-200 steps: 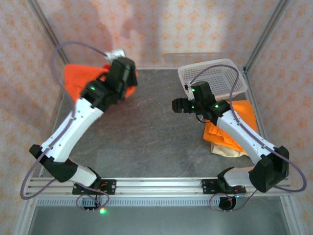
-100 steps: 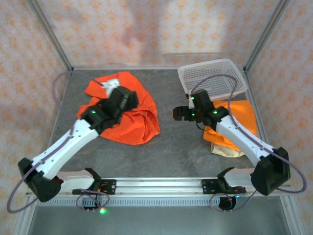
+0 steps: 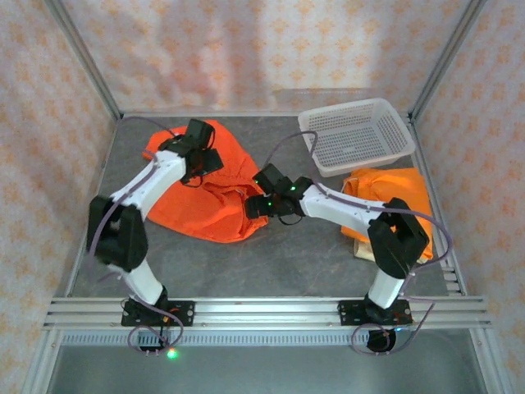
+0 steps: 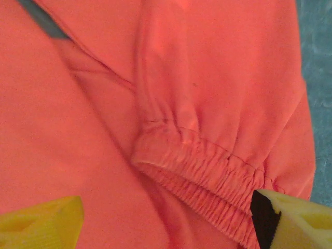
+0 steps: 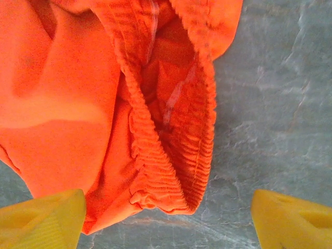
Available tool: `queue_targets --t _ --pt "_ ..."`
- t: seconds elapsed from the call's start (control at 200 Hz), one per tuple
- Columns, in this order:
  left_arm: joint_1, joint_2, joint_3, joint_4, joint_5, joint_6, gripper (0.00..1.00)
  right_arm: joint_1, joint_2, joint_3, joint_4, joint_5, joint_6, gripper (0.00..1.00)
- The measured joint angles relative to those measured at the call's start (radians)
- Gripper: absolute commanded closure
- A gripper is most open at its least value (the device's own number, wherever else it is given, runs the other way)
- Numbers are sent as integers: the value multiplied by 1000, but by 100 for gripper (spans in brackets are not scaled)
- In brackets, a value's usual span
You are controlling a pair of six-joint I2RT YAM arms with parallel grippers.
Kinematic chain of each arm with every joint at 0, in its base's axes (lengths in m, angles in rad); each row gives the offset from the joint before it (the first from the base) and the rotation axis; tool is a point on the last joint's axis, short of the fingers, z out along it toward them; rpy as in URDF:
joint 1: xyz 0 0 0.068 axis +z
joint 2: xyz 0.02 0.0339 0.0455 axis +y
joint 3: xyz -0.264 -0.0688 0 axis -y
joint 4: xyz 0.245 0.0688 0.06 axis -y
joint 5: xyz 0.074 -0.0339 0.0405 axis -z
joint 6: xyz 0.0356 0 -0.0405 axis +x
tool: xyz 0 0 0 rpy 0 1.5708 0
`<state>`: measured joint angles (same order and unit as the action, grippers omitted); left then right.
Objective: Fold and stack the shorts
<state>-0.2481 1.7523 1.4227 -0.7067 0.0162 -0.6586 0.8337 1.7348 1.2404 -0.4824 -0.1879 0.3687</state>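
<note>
A loose pair of orange shorts (image 3: 217, 201) lies rumpled on the left half of the table. My left gripper (image 3: 203, 158) hovers over its back part, open. In the left wrist view the yellow fingertips (image 4: 298, 220) stand wide apart over an elastic gathered edge (image 4: 207, 171). My right gripper (image 3: 254, 205) is at the shorts' right edge, open. In the right wrist view the ribbed waistband corner (image 5: 168, 192) lies between its fingertips (image 5: 44, 218), with a white drawstring (image 5: 174, 98) inside. At the right a folded orange pair (image 3: 392, 193) rests on a beige pair (image 3: 381, 250).
A white mesh basket (image 3: 358, 135) stands at the back right, just behind the folded pile. Metal frame posts and patterned walls ring the grey table (image 3: 287, 254). The aluminium rail with both arm bases runs along the near edge.
The orange shorts came from the back left corner to the table's left middle and were let go. My left gripper drew back over them; my right gripper swung left to their right edge.
</note>
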Motion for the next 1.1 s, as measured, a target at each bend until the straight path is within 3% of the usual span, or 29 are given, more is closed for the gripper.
queue_targets --t 0.21,0.41,0.57,0.731,0.901,1.096 --pt "0 237 128 -7 76 -7 27 32 86 -19 4 -23 64 25" --pt "0 341 199 -32 73 -5 34 34 137 -16 5 -33 98 35" --pt "2 373 214 -45 69 -6 54 33 164 -11 11 -43 121 51" --pt "7 392 214 -47 63 -19 100 30 172 -7 30 -52 134 74" --pt "22 388 214 -45 89 -23 100 30 172 -2 42 -55 133 100" --pt "40 384 331 -119 100 -13 100 30 170 -3 47 -55 120 100"
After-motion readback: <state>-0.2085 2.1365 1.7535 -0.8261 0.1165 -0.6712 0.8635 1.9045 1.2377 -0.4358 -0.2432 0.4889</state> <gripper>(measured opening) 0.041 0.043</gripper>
